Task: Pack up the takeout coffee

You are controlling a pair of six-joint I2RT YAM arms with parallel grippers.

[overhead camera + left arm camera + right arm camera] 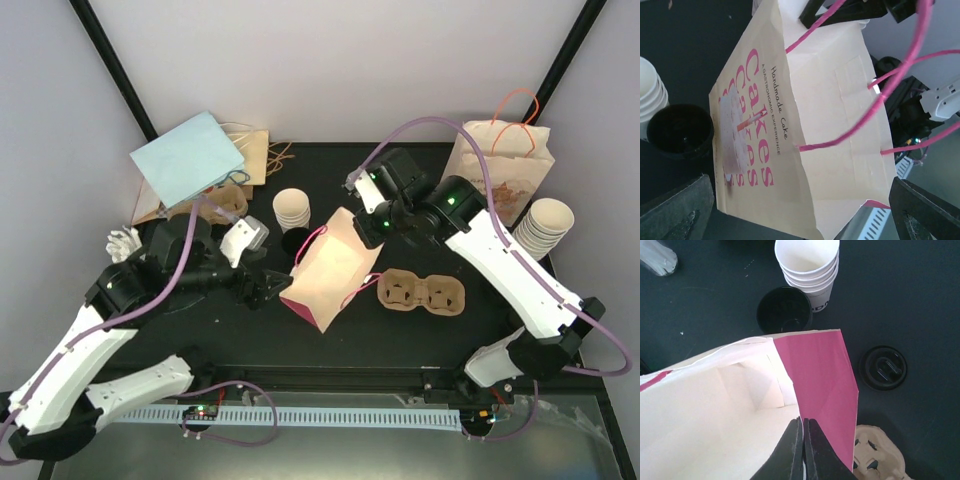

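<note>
The paper bag (335, 265) leans mid-table, its rim pinched in the closed right gripper (803, 440), while the left gripper (262, 290) gapes wide just beside it. Its mouth probably needs holding open and upright. The empty cup carrier (422, 292) lies alongside, and the stacked cups (292, 208) and black lid (883, 367) crowd close.

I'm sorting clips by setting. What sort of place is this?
Probably a lab test rig staged as a café counter: a black table inside bare walls, with props like stacked paper cups, a cup carrier and a paper bag.
</note>
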